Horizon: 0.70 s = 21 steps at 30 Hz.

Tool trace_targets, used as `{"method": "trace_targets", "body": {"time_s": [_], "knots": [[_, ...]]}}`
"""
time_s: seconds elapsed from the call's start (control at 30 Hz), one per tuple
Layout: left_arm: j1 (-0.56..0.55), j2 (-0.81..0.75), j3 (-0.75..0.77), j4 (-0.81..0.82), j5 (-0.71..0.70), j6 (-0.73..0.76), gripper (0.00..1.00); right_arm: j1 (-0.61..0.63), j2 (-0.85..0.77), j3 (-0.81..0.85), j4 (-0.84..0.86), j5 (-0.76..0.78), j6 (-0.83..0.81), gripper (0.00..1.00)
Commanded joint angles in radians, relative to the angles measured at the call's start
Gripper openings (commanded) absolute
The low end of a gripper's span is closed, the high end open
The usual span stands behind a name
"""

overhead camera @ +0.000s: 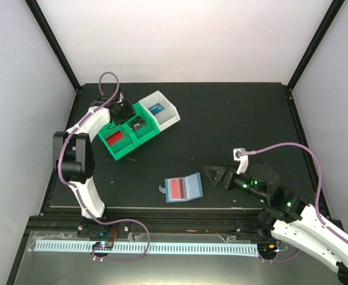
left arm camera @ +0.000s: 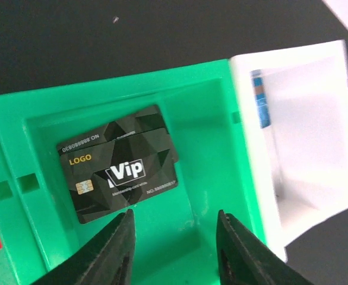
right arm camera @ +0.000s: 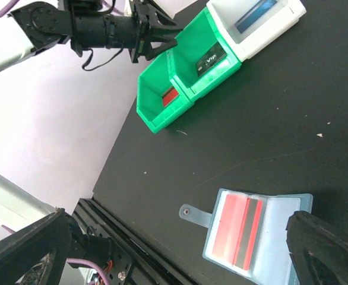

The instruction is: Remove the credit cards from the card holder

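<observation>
The card holder (overhead camera: pixel 191 187) lies open and flat on the black table, pale blue and translucent, with a red card (overhead camera: pixel 176 188) in its left panel. In the right wrist view the card holder (right arm camera: pixel 278 228) and its red card (right arm camera: pixel 233 231) sit beside one of my wide-open right fingers. My right gripper (overhead camera: pixel 217 174) hovers just right of the holder, holding nothing. A black Vip card (left arm camera: pixel 117 163) lies loose in the middle green bin (left arm camera: pixel 203 119). My left gripper (left arm camera: pixel 174 237) hangs over that bin, its jaws apart and not touching the card.
Two joined green bins (overhead camera: pixel 125 148) and a white bin (overhead camera: pixel 170 114) stand at the back left. One green bin holds a red card (overhead camera: pixel 114 138), the white one a blue card (overhead camera: pixel 156 109). The table's front rail (overhead camera: pixel 180 221) runs close below the holder.
</observation>
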Motion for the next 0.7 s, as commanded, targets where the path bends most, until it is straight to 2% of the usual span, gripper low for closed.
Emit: {"method": "trace_targets", "body": {"time_s": [0.0, 0.23, 0.33, 0.47, 0.67], "knots": [[0.007, -0.091, 0.035, -0.019, -0.004, 0.035, 0.43, 0.003, -0.01, -0.003, -0.007, -0.021, -0.013, 1.0], [0.007, -0.213, -0.029, -0.034, 0.051, 0.084, 0.56, 0.003, -0.003, -0.007, -0.019, -0.055, -0.019, 1.0], [0.007, -0.292, -0.087, -0.026, 0.146, 0.115, 0.69, 0.003, 0.005, -0.009, -0.02, -0.07, -0.022, 1.0], [-0.001, -0.44, -0.22, 0.015, 0.258, 0.14, 0.92, 0.003, 0.039, -0.006, -0.029, -0.089, -0.032, 0.98], [-0.018, -0.681, -0.433, 0.02, 0.359, 0.171, 0.94, 0.004, 0.103, -0.006, -0.005, -0.135, -0.039, 0.87]]}}
